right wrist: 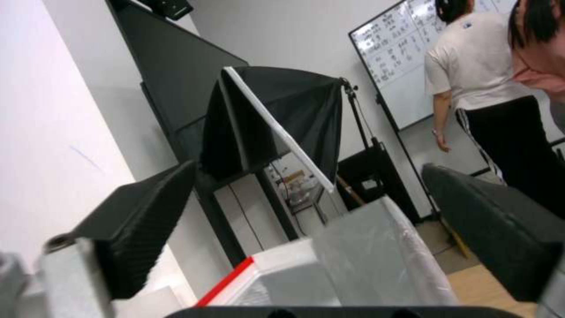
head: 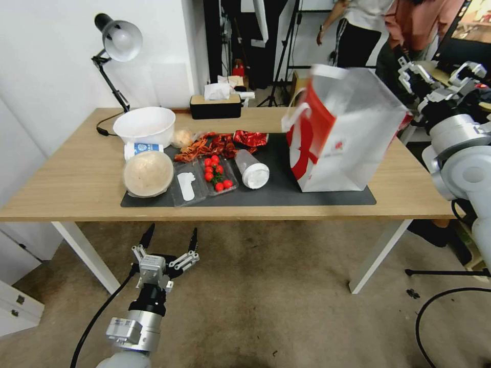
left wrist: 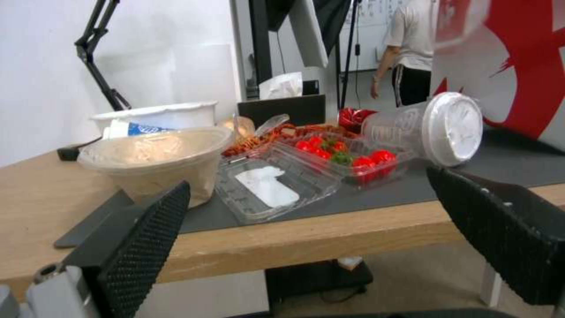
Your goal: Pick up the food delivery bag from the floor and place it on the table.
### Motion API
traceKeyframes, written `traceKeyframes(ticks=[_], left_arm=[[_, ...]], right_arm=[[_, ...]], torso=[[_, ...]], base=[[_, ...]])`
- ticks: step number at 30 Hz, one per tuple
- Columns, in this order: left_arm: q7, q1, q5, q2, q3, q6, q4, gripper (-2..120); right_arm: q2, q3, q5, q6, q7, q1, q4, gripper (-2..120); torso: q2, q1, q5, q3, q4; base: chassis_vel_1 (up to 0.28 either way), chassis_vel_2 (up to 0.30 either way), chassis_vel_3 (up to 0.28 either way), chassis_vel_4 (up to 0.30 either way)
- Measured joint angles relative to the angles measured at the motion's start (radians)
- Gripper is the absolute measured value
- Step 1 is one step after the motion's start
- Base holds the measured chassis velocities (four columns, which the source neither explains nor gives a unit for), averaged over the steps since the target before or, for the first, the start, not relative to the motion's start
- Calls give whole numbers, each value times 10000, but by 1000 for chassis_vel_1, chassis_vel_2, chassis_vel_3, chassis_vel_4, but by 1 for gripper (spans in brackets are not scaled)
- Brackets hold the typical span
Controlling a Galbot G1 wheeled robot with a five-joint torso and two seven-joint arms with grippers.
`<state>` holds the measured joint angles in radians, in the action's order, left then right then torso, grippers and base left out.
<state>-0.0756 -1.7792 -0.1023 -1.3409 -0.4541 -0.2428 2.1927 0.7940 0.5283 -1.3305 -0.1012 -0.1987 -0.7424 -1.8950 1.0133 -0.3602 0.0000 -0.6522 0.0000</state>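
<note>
hanging low by the table's (head: 76, 189) front edge on the left, the left gripper (head: 170, 240) has its fingers spread wide with nothing in them, and it is well apart from the bag (head: 348, 138). the bag stands tall on the right end of the mat (head: 286, 191), leaning a bit. the right gripper (right wrist: 306, 229) is the near one, just by the bag's top on the right, fingers apart and empty.

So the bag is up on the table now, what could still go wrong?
The food delivery bag stands tilted on the dark mat, so it might tip. If it falls leftward it could hit the lidded plastic cup lying beside it. The open right end effector is close behind the bag and could catch it while withdrawing.
</note>
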Motion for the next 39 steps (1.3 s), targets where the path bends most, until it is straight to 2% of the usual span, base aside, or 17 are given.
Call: traceKeyframes(ticks=[6, 10, 13, 20, 21, 26, 29, 30, 33, 34, 36, 38, 39], left_arm=[[-93, 23, 3, 14, 0, 0, 0, 100], [-144, 43, 17, 48, 4, -11, -26, 100], [-188, 87, 9, 82, 31, -52, -57, 100], [-229, 126, -45, 174, 13, -61, -62, 100], [-237, 144, -57, 202, -9, -64, -74, 100], [-262, 168, -124, 253, -41, -85, -77, 100], [-266, 161, -219, 279, -38, -82, 3, 100], [-266, 161, -219, 279, -38, -82, 3, 100], [-266, 182, -270, 338, -52, -96, 1, 100], [-266, 182, -270, 338, -52, -96, 1, 100], [-266, 190, -314, 400, -87, -143, -31, 100], [-273, 190, -321, 422, -99, -154, -48, 100], [-304, 195, -327, 462, -121, -177, -97, 100]], right_arm=[[-29, 41, 85, -1, 85, -89, -107, 100], [-51, 254, 623, -4, 140, -513, -465, 100], [-125, 769, 1650, 30, 296, -1470, -1064, 100], [52, 1651, 2916, -248, -24, -3075, -2488, 100], [249, 1869, 3291, -444, -157, -3578, -3011, 100], [975, 2246, 4523, -666, -119, -4816, -4013, 100], [1832, 2306, 5428, -790, 131, -5765, -4653, 100], [1832, 2306, 5428, -790, 131, -5765, -4653, 100], [2610, 2265, 6431, -759, 551, -6442, -4887, 100], [2610, 2265, 6431, -759, 551, -6442, -4887, 100], [3089, 2215, 7369, -365, 1123, -6909, -4681, 100], [3203, 2196, 7621, -198, 1308, -7066, -4586, 100], [3448, 2122, 8092, 186, 1591, -7407, -4383, 100]], torso=[[0, 0, 0, 0, 1], [0, 0, -1, 0, 1], [-1, 0, 1, 0, -2], [0, 1, -3, 0, 0], [0, 0, -1, 1, 0], [1, 2, -1, 2, -3], [0, 2, -1, 2, 0], [0, 2, -1, 2, 0], [1, 2, -5, 2, 0], [1, 2, -5, 2, 0], [0, 2, -4, 2, 1], [0, 1, -2, 1, 0], [0, 1, 0, 1, -1]], base=[[0, 0, 0, 0], [0, 0, 0, 0], [0, 0, 0, 0], [0, 0, 0, 0], [0, 0, 0, 0], [0, 0, 0, 0], [0, 0, 0, 0], [0, 0, 0, 0], [0, 0, 0, 0], [0, 0, 0, 0], [0, 0, 0, 0], [0, 0, 0, 0], [0, 0, 0, 0]])
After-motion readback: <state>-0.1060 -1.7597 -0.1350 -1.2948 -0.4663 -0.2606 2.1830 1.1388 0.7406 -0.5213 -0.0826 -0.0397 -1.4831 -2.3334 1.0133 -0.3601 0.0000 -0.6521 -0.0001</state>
